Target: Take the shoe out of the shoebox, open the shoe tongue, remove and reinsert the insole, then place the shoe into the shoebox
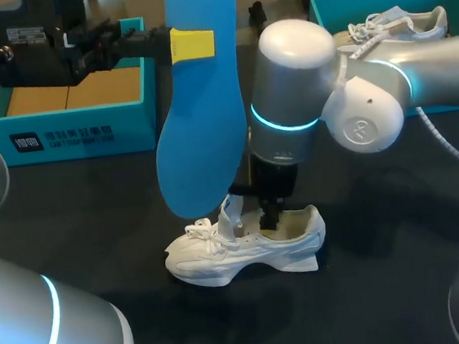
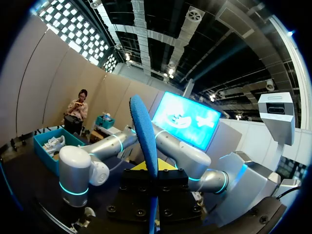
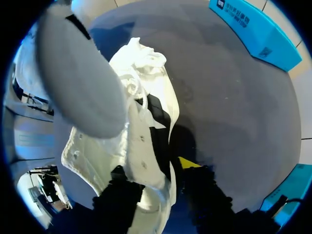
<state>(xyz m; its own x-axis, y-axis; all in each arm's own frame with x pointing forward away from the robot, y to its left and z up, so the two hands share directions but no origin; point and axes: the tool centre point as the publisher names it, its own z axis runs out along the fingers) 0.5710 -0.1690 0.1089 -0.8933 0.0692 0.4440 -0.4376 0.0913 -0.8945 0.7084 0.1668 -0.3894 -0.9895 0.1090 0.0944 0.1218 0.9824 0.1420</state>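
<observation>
On the dark desk [image 1: 389, 287] the white shoe [image 1: 238, 253] stands on its sole so its top can be reached. The blue insole [image 1: 200, 126] hangs high above it, pinched tight in the left gripper [image 1: 191, 43], likely ready to go back in. The right gripper [image 1: 271, 213] is down at the shoe's opening, maybe to steady it. It does not have hold yet.

Two shoes [image 1: 246, 251] [image 1: 401, 24], one insole [image 1: 197, 101], two shoeboxes [image 1: 129, 117] [image 1: 321, 10].

White shoe [image 1: 238, 253] stands upright, blue insole [image 1: 204, 125] hangs on end above its toe, teal shoebox [image 1: 126, 127] behind.
</observation>
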